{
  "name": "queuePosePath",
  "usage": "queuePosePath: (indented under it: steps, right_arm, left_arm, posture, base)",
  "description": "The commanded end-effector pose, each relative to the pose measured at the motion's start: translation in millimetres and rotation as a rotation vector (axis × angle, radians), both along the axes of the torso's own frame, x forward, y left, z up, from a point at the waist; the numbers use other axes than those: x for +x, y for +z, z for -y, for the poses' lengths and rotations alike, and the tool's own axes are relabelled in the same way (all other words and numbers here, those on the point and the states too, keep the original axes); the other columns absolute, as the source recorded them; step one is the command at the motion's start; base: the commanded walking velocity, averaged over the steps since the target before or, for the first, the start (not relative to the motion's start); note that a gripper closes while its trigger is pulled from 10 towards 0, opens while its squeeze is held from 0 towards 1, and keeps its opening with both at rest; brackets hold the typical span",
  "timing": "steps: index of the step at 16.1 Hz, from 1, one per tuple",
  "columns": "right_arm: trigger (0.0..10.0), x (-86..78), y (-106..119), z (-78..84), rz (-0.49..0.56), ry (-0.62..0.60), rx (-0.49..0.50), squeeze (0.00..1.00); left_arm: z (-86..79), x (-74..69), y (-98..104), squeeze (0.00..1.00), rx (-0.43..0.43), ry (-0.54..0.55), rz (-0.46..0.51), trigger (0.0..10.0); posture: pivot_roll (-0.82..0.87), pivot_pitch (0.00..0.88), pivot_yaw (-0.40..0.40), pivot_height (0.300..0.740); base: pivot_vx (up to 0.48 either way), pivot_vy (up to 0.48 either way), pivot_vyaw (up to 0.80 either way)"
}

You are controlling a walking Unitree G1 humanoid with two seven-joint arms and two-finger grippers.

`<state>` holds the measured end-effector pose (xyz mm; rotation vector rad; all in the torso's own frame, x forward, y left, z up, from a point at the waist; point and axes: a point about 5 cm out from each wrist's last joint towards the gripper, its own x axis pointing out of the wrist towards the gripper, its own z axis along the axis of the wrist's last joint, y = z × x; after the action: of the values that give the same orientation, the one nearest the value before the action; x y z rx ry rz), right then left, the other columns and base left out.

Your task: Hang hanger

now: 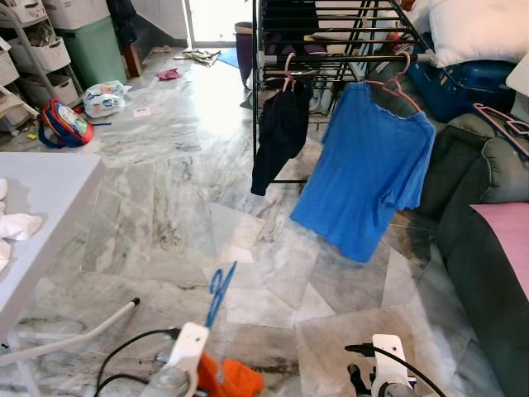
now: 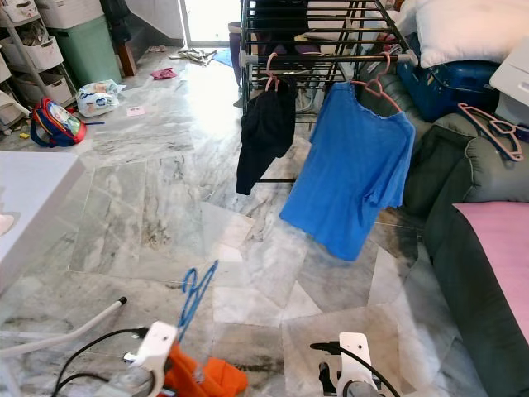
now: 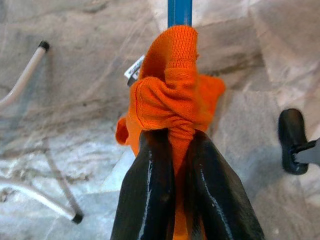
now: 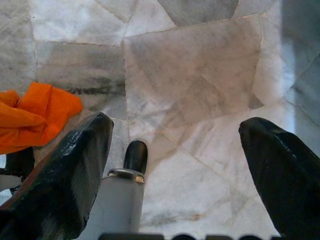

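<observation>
My left gripper has its fingers pinched tight on the orange garment bunched over the blue hanger, low above the marble floor, its white tag unreadable, while my right gripper hangs wide open, holding nothing.

Floor open w/ blue shirt fronting rack.

The right end effector hangs over the pale marble floor, its two black fingers spread wide apart with nothing between them. Near one finger lies bunched orange cloth. A grey post with a black tip stands just beside that finger.
</observation>
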<state>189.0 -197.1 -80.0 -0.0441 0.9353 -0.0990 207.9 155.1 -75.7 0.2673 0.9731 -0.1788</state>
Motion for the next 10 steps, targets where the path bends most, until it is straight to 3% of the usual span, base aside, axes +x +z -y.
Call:
queuePosePath:
  steps: [1,4,7,10]
  right_arm:
    - [10.0,-1.5,0,2.5,-0.006,-0.001,-0.006,0.00]
    - [10.0,-3.6,-1,4.6,-0.011,0.001,-0.013,0.00]
    - [10.0,-5.1,-2,5.7,-0.014,0.004,-0.018,0.00]
    - [10.0,-5.3,-2,5.4,-0.015,0.006,-0.018,0.00]
  left_arm:
    - [-2.1,4.8,3,0.00,0.021,-0.004,0.017,10.0]
    - [-8.5,-1.5,0,0.00,0.030,-0.007,0.006,10.0]
    - [-30.5,-8.9,-2,0.00,0.051,0.006,-0.006,10.0]
    - [-39.6,-13.6,-3,0.00,0.062,0.012,-0.015,10.0]
  posture:
    - [0.00,0.009,-0.014,0.740]
    - [0.00,0.011,-0.014,0.740]
    - [0.00,0.012,-0.014,0.740]
    - [0.00,0.013,-0.012,0.740]
  base:
    - [0.000,0.000,0.00]
    - [0.000,0.000,0.00]
    - [0.000,-0.289,0.00]
    - [0.000,-0.315,0.00]
